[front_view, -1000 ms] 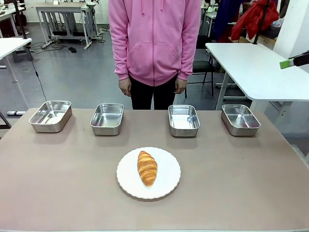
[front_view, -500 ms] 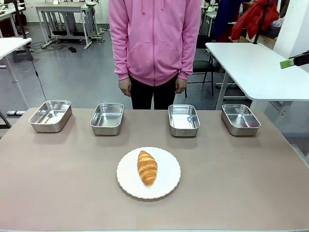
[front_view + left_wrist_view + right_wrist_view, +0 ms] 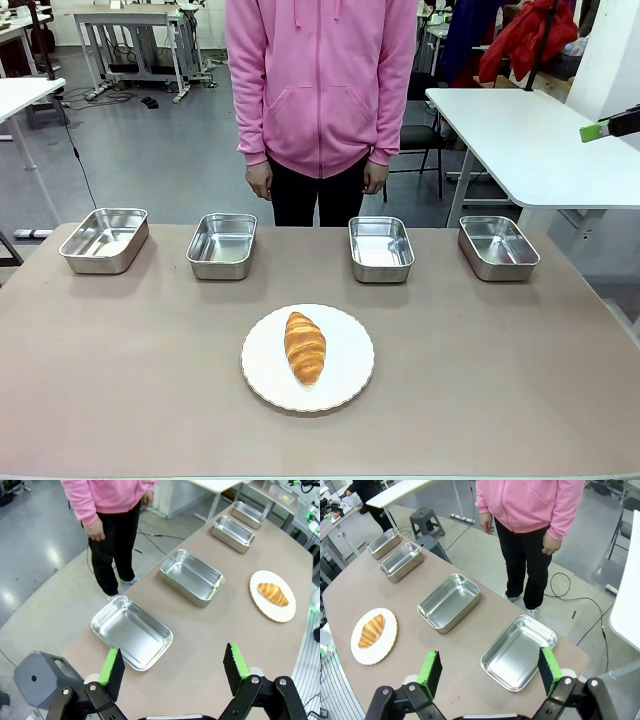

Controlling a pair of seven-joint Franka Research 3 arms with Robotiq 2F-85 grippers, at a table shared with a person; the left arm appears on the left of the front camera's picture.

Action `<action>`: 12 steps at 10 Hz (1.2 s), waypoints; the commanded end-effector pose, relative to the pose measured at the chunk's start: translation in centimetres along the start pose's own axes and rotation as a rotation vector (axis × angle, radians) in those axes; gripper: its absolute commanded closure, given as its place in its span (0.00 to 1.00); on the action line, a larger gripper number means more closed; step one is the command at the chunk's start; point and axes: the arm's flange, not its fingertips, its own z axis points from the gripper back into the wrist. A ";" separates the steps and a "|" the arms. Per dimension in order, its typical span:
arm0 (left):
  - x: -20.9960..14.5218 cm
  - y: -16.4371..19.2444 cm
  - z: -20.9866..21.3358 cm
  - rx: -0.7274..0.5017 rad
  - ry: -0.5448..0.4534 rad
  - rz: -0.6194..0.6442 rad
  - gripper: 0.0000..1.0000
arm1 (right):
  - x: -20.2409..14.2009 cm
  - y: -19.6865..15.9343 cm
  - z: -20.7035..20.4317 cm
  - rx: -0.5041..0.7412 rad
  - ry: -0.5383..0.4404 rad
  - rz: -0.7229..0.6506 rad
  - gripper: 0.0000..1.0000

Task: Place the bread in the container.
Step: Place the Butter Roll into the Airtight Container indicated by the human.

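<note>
Left claw (image 3: pixel 172 649) is seen spread all the way, green pads well apart, nothing gripped. Just ahead of its fingers, a bit toward the left finger, the left-end tray (image 3: pixel 132 632) is parked on the brown table (image 3: pixel 210 645), all shiny. Farther out from that claw the second tray (image 3: pixel 192 576) is lined up, and the third tray (image 3: pixel 234 530) is set beyond that. The croissant (image 3: pixel 272 593) is spotted off on the right-finger side, well away from the claw. It's laid on a white plate (image 3: pixel 272 611) and not in any tray yet.

Right claw (image 3: pixel 489 652) is let go too, jaws wide, nothing caught between them. The right-end tray (image 3: pixel 520 652) is found right ahead of it, closer to its right finger. From this claw the croissant is placed off on the left-finger side, well apart.

All four trays are set in one row along the table's far edge, none touching the next. Farthest from both claws, past that edge, a person (image 3: pixel 530 510) in a pink hoodie is stood on the floor, hands hung down at the sides.
</note>
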 end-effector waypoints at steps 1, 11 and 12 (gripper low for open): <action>0.1 -0.1 0.2 -0.002 -0.003 -0.010 0.00 | 0.0 0.1 0.0 0.002 -0.005 0.004 0.00; 0.1 -0.1 0.2 -0.002 -0.003 -0.010 0.00 | 0.0 0.1 0.0 0.002 -0.005 0.004 0.00; 0.1 -0.1 0.2 -0.002 -0.003 -0.010 0.00 | 0.0 0.1 0.0 0.002 -0.005 0.004 0.00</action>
